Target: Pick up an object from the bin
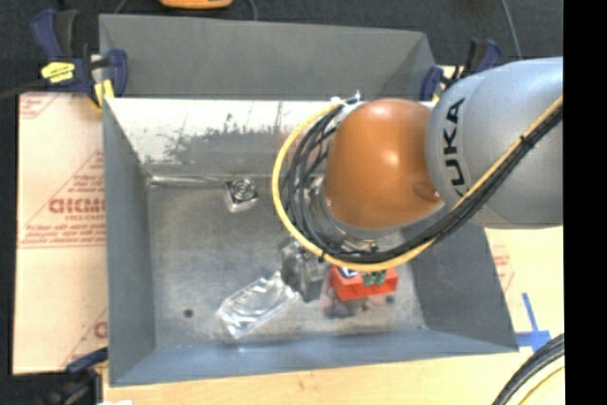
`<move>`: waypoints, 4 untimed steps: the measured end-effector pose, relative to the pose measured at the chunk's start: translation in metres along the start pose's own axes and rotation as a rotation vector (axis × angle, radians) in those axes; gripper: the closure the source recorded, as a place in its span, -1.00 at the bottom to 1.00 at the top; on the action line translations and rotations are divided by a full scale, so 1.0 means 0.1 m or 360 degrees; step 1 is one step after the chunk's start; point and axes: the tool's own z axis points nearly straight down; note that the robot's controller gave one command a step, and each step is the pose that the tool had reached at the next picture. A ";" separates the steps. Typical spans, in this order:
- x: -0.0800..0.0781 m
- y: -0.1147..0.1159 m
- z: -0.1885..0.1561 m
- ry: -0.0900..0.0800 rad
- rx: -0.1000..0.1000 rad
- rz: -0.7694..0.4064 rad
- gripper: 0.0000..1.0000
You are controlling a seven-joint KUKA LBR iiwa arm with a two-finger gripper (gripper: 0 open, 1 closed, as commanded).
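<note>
Your gripper (302,272) sits low in the frame's lower middle, between a clear crumpled plastic piece (248,308) on its left and a red-and-green blocky plastic object (361,284) on its right; clenched or released, you cannot tell. Likely still the approach: next, centre on one and close
</note>
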 end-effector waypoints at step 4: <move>-0.16 -0.03 1.06 0.0008 -0.0005 -0.0514 1.00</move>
